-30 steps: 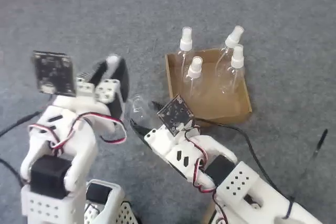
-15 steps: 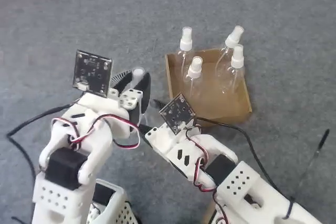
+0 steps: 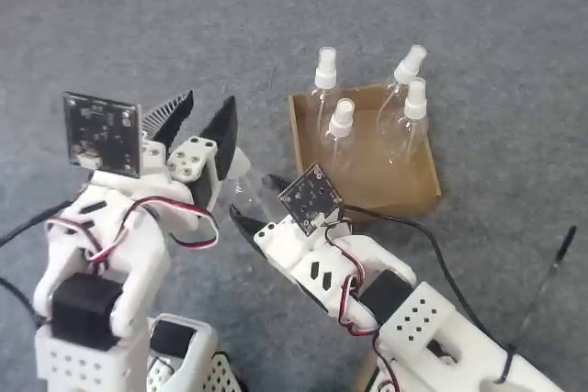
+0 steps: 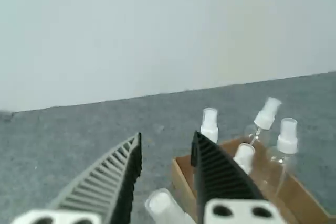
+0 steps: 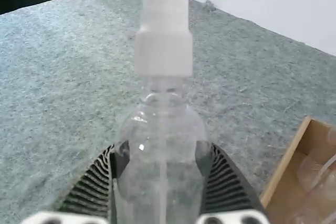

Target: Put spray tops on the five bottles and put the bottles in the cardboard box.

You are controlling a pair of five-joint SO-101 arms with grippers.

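Clamping the bottle (image 5: 160, 124) by its clear body is the right gripper (image 5: 160, 153); the left gripper (image 4: 166, 137) gapes wide nearby

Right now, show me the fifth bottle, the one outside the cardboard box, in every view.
High view: the fifth bottle sits left of the cardboard box, between the two arms.
Left wrist view: its white spray top shows between the open left fingers, the box beyond.
Right wrist view: it is clamped between the right fingers, a box corner beside it.
Shared landmark: the cardboard box.
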